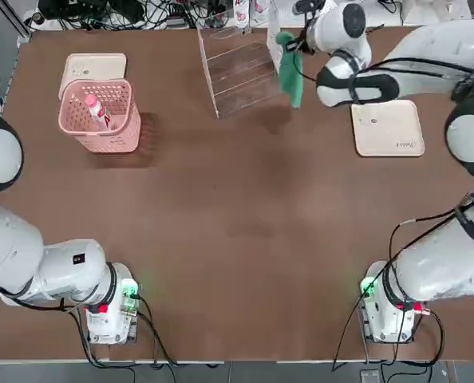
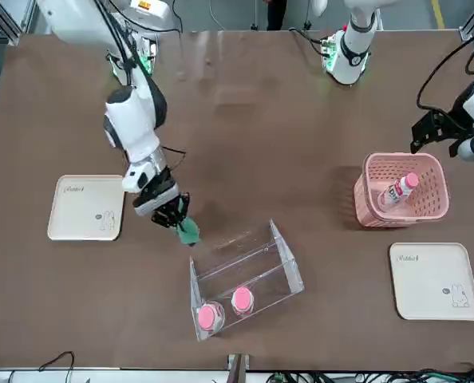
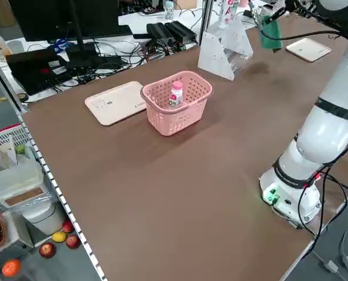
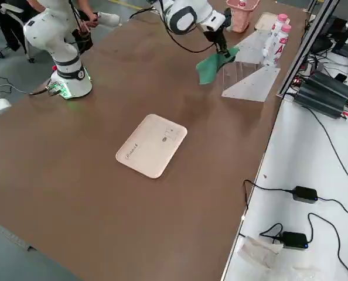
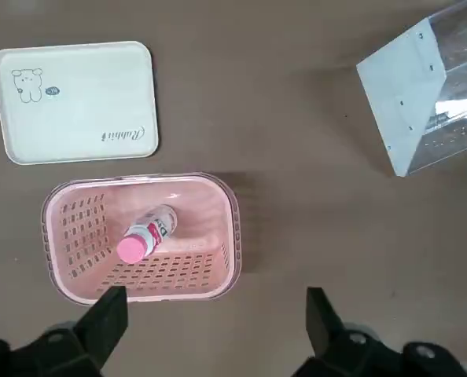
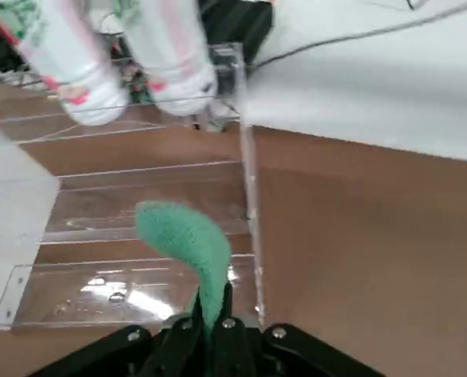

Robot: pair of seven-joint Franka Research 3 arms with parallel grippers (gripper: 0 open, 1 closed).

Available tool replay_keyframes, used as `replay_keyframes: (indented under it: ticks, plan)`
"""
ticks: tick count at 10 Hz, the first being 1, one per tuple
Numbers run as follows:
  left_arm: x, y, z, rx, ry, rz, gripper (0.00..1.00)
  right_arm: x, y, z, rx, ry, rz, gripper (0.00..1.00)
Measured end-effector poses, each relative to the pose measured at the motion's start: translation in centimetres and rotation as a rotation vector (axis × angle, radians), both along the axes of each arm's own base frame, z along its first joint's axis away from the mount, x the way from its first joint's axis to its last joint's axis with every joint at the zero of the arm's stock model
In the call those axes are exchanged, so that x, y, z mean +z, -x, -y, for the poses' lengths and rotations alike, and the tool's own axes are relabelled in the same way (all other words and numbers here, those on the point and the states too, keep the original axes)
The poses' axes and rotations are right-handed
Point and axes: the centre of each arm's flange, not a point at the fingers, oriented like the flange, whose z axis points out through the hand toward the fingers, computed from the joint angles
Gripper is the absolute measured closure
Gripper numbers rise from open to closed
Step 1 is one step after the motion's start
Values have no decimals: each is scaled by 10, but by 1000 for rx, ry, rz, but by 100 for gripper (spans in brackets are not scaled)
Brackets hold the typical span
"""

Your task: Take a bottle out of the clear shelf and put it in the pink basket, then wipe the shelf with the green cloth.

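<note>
The green cloth hangs from my right gripper, which is shut on its top end beside the right side panel of the clear shelf. In the right wrist view the cloth dangles in front of the shelf's lower tiers. Two pink-capped bottles stand on the shelf's far tier. Another bottle lies tilted inside the pink basket. My left gripper hovers open above the near side of the basket, with nothing between its fingers.
One cream tray lies just behind the basket, and another cream tray lies to the right of the shelf. Cables and equipment run along the table's far edge.
</note>
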Motion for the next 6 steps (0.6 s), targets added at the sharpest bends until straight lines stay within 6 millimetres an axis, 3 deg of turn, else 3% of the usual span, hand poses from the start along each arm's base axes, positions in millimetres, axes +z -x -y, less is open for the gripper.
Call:
replay_keyframes:
  ticks: [3,4,6]
  plan:
    - [0,0,0,0,0,0,0,5,-9,39,-160,-57,-177,98]
    - [0,0,0,0,0,0,0,16,-12,45,-194,-36,-232,98]
    - [0,0,0,0,0,0,0,61,-19,55,-214,11,-368,98]
